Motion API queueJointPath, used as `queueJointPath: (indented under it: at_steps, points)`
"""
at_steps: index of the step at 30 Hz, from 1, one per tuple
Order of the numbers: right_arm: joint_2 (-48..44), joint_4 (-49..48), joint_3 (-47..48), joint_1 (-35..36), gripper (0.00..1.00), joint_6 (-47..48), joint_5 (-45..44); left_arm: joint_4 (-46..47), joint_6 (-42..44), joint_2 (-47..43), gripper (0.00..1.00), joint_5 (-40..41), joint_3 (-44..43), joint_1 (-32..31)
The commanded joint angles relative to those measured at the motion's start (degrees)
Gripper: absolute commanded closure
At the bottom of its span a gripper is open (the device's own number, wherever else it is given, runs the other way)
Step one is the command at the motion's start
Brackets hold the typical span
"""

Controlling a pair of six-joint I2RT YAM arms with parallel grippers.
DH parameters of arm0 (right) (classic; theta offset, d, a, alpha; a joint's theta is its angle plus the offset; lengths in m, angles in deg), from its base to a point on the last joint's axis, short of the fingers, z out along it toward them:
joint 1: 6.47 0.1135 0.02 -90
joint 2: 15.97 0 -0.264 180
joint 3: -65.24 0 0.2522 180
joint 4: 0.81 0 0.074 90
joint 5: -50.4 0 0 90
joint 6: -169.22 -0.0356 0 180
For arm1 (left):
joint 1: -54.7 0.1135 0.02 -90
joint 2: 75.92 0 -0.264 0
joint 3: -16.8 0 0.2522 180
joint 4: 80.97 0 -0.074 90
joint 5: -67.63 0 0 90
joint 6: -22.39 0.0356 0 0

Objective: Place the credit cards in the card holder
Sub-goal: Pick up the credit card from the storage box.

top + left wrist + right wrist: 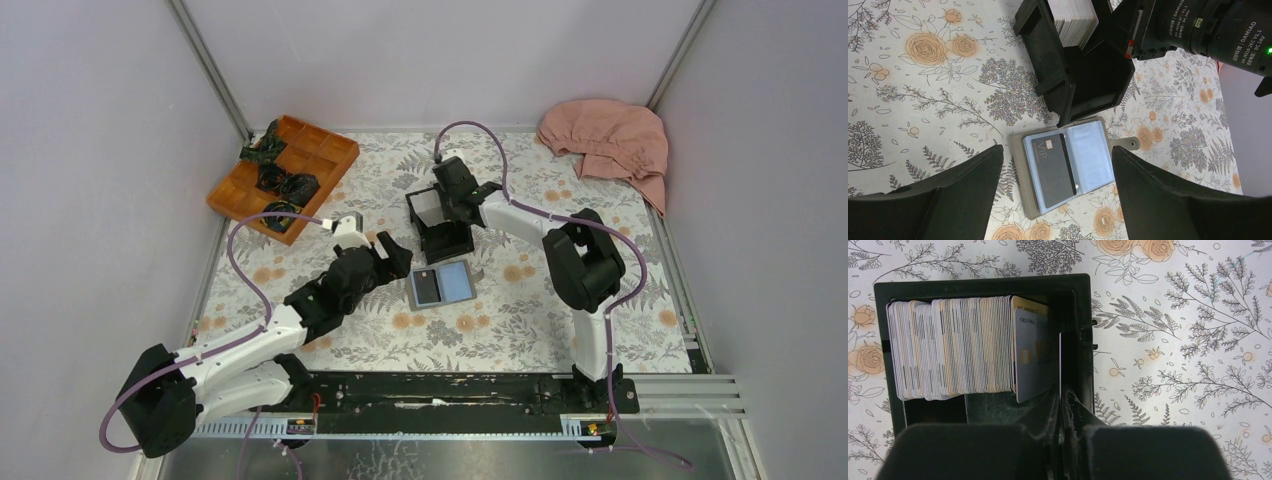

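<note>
The card holder (441,285) lies open on the flowered cloth, one half holding a dark card, the other half blue; it also shows in the left wrist view (1064,170). My left gripper (392,255) is open and empty, just left of it and hovering over it (1057,165). The stack of white credit cards (953,347) stands on edge in a black open box (985,282), just behind the holder (445,240). My right gripper (1062,400) reaches into the box's right end and is shut on one thin card (1060,365), seen edge-on, apart from the stack.
An orange compartment tray (283,175) with dark items sits at the back left. A pink cloth (607,140) lies at the back right. The right arm (1208,30) hangs over the box. Grey walls enclose the table on three sides.
</note>
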Motion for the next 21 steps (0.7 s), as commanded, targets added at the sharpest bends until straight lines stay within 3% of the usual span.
queueJointPath:
  at_steps: [1,3,15,21]
  points:
    - [1.08,3.20,0.29,0.16,0.96,-0.03,0.07,-0.47,0.21,-0.78,0.14,0.49,-0.29,0.34]
    - [0.84,3.52,0.52,0.16,1.00,0.18,-0.65,-0.43,0.21,-0.66,0.14,0.66,-0.28,0.34]
    - [-12.47,-4.74,-8.58,0.25,1.00,2.54,-1.09,0.51,0.91,-0.60,0.13,1.55,-1.13,0.46]
    - [-20.01,-5.05,-11.82,0.42,1.00,2.07,1.73,6.86,4.37,-2.24,0.12,0.92,2.31,0.44]
